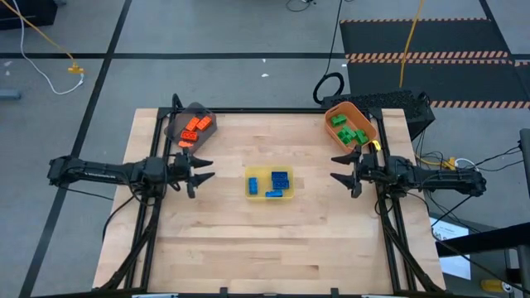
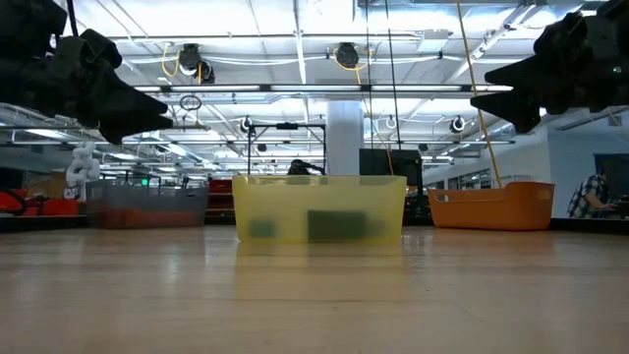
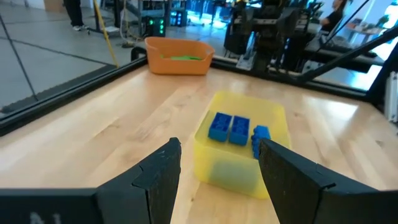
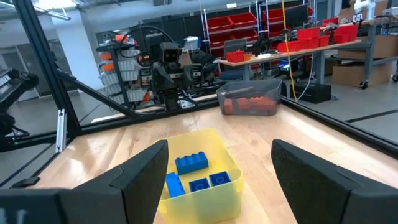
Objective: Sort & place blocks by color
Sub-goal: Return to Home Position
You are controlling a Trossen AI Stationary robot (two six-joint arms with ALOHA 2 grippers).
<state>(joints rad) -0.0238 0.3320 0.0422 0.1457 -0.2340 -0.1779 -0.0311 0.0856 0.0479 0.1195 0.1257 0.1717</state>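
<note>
Low view first: nearest is the bare wooden table (image 2: 314, 295), and mid-table sits the yellow bin (image 2: 319, 211). From above you can see the blue blocks (image 1: 278, 180) lying inside it. To either side of that bin, raised off the wood, hang the left gripper (image 1: 207, 169) and the right gripper (image 1: 337, 175). Both point inward at it, fingers part open and holding nothing. Farther back, at the far left corner, the grey bin (image 1: 175, 122) holds the orange blocks (image 1: 196, 127). At the far right corner the orange bin (image 1: 348, 104) holds the green blocks (image 1: 350, 132). No block lies loose on the table, so the sorting looks finished to me, and this looks like the return-home step. What's left should only call for drawing both arms back, well away from the bins.
</note>
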